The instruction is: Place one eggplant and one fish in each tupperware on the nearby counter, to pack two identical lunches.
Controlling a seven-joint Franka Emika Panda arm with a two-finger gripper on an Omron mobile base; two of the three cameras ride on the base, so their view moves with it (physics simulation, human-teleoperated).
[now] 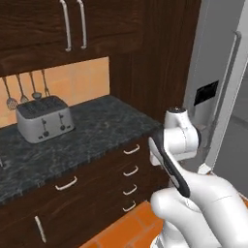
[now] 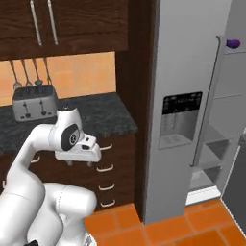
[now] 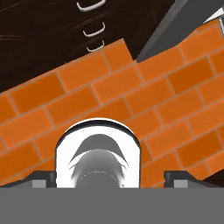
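Dark marbled stone tops the table point(image 1: 97, 128) that runs along the wall of this rendered kitchen, a brushed-metal toaster point(image 1: 43, 118) standing near its back edge under a row of hanging utensils point(image 1: 24, 89). The white arm is folded close to its own body, its gripper point(image 2: 79, 162) pointing down at the orange brick floor point(image 3: 109, 92) in front of the drawer fronts; in the hand view its two dark fingertips point(image 3: 39, 179) stand far apart at the bottom corners with nothing between them, so the gripper is wide open and empty.

To the right stands the grey fridge point(image 2: 185, 96) with its door swung open, and a small violet eggplant point(image 2: 233, 43) sits high on an upper shelf at the far right of the right base view.

Judging from this, the packing has not started: the robot appears to be in the approach phase, with nothing picked up and nothing yet visibly packed. The next move likely calls for lifting and unfolding the arm towards the open fridge, perhaps after driving the base nearer, then reaching up to the shelf for the eggplant.

Much is hard to settle. The eggplant is near the frame edge and tiny. The lower fridge shelves look bare but are partly masked by the door, and the stretch of table on show carries no tupperware or fish.
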